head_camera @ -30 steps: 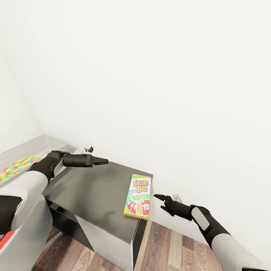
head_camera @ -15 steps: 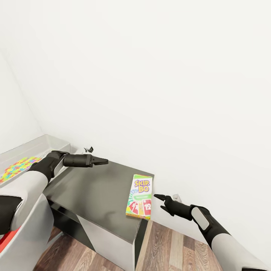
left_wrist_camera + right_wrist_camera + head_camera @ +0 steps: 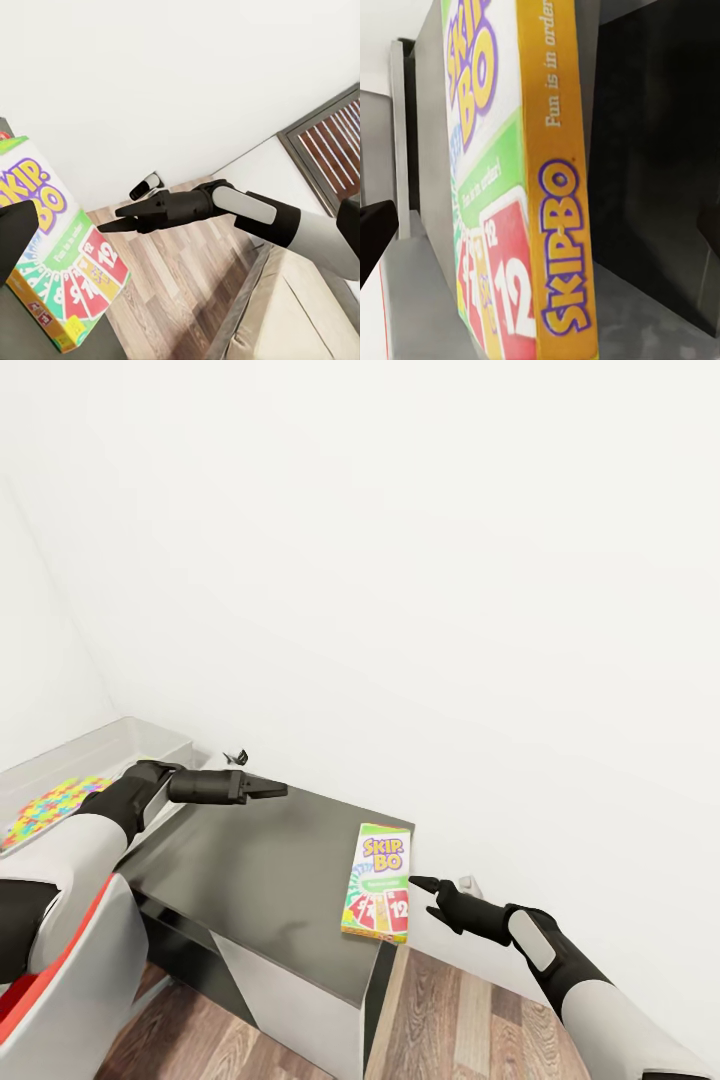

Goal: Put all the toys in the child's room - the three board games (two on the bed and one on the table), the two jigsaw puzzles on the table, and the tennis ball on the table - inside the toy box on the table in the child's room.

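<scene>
Dark grey is showing across the lower counter [image 3: 260, 870], and on its right-hand edge the green-and-white board game [image 3: 378, 882] is lying flat, cover up; its long axis is running from the near edge of the counter toward the wall, with the red cards at the near end. The right gripper [image 3: 432, 897] is hanging just off that edge, beside the box's right long side and pointing in at it; the tips are sitting just beside the box, not visibly touching it. In the right wrist view the orange side panel of the box is looming directly ahead, so the approach line is looking square to the long side; the fingers are pointed and spread apart in the head view, but how far they are parted I cannot tell.

The left gripper [image 3: 262, 790] is hovering over the far left part of the counter, well apart from the box, its fingers wide open and holding nothing. The right arm is clearly the nearer one, so the pick is likely falling to it.

The toy box [image 3: 120, 743] is sitting at the far left on the pale higher surface, with a jigsaw puzzle [image 3: 50, 807] lying in it; the carry is going to be leftward across the counter.
</scene>
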Tool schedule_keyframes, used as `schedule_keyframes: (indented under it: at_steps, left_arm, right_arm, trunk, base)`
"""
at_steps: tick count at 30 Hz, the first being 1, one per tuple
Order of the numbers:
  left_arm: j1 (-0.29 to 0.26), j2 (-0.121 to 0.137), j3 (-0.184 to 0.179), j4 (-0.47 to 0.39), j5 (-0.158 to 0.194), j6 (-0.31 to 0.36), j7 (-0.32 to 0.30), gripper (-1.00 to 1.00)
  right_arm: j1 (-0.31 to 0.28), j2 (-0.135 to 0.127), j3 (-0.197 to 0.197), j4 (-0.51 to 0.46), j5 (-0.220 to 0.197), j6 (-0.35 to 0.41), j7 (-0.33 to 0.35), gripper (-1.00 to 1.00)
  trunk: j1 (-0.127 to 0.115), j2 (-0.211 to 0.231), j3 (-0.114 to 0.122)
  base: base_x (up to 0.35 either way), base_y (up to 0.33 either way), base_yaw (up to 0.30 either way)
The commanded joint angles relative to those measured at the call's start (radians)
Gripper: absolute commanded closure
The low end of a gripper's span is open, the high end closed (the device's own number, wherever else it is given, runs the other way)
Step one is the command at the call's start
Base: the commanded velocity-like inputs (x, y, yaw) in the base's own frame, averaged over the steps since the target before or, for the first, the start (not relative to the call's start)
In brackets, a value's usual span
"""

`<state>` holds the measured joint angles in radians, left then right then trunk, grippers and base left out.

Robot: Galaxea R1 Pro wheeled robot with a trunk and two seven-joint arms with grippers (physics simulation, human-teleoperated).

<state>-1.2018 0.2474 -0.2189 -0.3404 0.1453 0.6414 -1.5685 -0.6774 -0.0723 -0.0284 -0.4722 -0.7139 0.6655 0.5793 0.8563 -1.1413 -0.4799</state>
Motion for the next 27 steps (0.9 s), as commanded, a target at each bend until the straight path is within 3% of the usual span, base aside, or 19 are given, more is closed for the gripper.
schedule_keyframes:
  at_steps: [1, 20, 27]
  left_arm:
    - [-0.001, 0.001, -0.009, 0.0, 0.008, 0.011, -0.002, -1.0]
    - [-0.001, 0.0, -0.008, 0.0, 0.009, 0.01, -0.002, -1.0]
    - [-0.001, 0.0, -0.008, 0.0, 0.01, 0.01, -0.002, -1.0]
  right_arm:
    - [-0.001, 0.0, -0.003, 0.0, -0.003, 0.007, 0.001, -1.0]
    - [-0.002, 0.006, -0.003, 0.0, -0.005, 0.008, -0.052, -1.0]
    - [-0.002, 0.006, -0.003, 0.0, -0.005, 0.008, -0.053, -1.0]
  trunk:
    - [0.0, -0.001, -0.001]
    - [0.0, -0.001, -0.001]
    - [0.023, -0.043, -0.02]
  base:
    - [0.0, 0.005, 0.0]
    - [0.0, 0.012, 0.0]
    - [0.0, 0.0, 0.0]
